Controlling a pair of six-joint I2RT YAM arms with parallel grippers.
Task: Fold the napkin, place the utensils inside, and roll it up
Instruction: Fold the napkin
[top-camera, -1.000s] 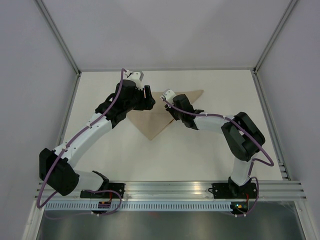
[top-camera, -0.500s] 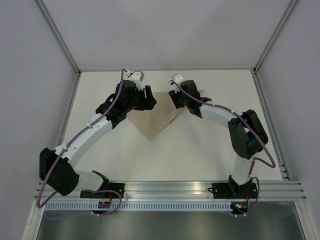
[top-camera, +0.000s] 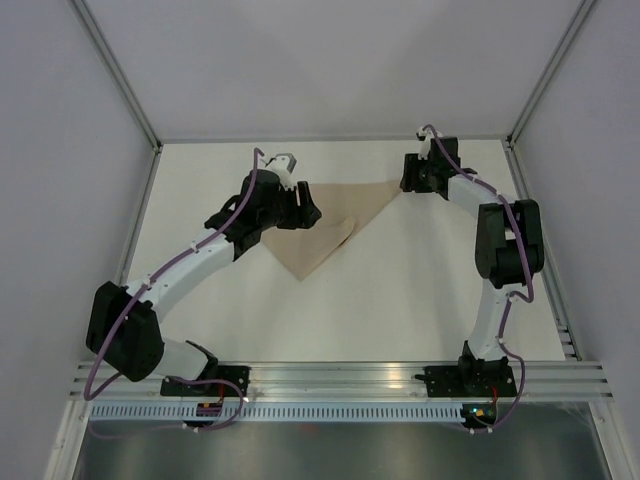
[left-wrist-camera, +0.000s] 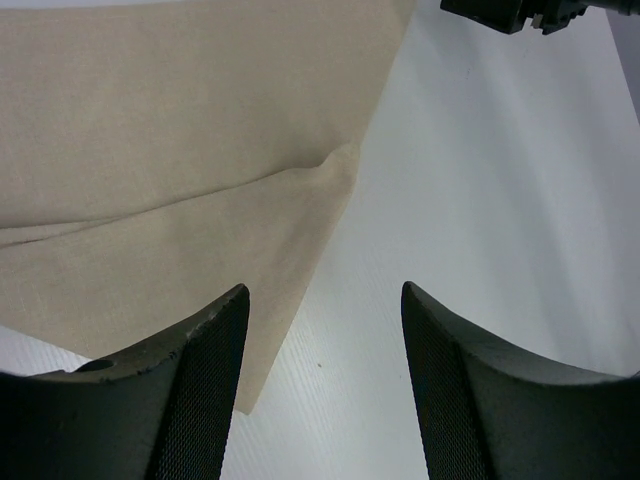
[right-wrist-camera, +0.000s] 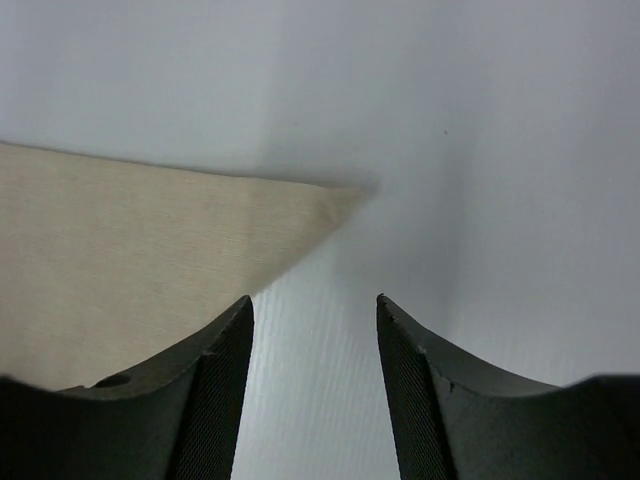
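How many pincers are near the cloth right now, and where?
2. The left pincer hovers open over the left part of the folded beige-tan woven napkin. The right pincer is open at its far right corner, gripping nothing. None seems hidden.

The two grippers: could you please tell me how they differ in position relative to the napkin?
The left gripper hovers over a folded flap edge near the middle of the napkin; the right gripper sits at the napkin's pointed far-right corner. The left arm is bent, the right arm stretched far out. Both grippers are open, holding nothing.
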